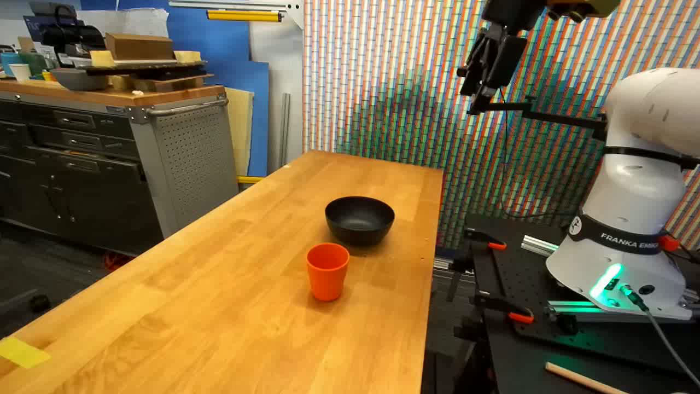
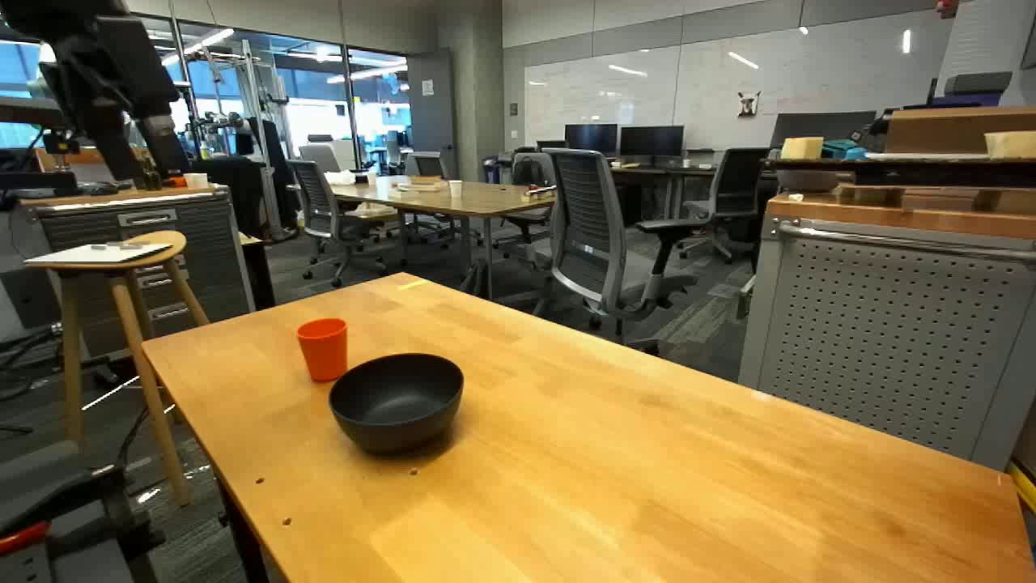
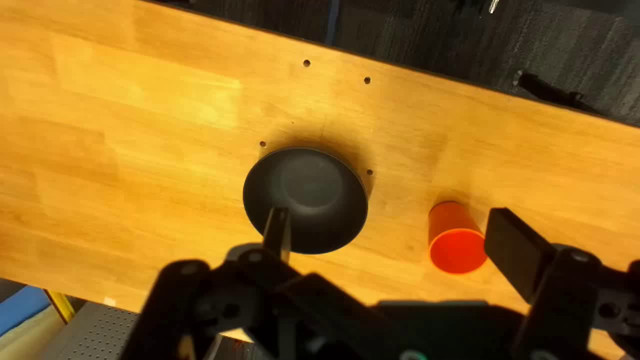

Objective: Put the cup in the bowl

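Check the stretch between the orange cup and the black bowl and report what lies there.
No object, just wooden tabletop. The wrist view shows this gap between the cup and the bowl, which stand apart.

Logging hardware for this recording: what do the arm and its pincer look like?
The arm is white with smooth, rounded segments. A black band around its lower part reads FRANKA EMIKA in white letters; below it are a glowing green light strip and a grey cable. A black strap crosses the arm higher up. The pincer is black, with two jointed fingers with flat, blocky ends.
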Controlling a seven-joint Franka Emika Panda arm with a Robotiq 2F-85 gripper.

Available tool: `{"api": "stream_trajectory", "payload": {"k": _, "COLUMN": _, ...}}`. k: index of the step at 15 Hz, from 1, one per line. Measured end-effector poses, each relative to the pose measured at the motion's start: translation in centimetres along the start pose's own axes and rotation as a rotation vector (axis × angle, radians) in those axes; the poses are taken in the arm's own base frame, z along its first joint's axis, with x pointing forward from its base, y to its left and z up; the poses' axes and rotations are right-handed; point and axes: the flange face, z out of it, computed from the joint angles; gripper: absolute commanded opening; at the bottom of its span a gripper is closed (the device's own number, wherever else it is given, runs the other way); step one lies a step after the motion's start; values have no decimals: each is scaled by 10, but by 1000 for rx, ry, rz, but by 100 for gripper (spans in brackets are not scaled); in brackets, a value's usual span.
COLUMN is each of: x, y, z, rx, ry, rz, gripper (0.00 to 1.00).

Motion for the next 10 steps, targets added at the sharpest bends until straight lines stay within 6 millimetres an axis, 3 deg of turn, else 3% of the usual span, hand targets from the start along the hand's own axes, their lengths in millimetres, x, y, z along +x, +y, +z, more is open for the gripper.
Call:
{"api": "stream_trajectory", "payload": {"k": 6, "x": 3, "y": 0, "z": 2, "rx": 1, "ry": -10, "rz": 15, "gripper": 100}}
{"api": "stream_trajectory", "payload": {"k": 10, "x": 34, "y": 1, "z": 43, "rx": 3, "ry": -71, "rz": 102, "gripper": 100}}
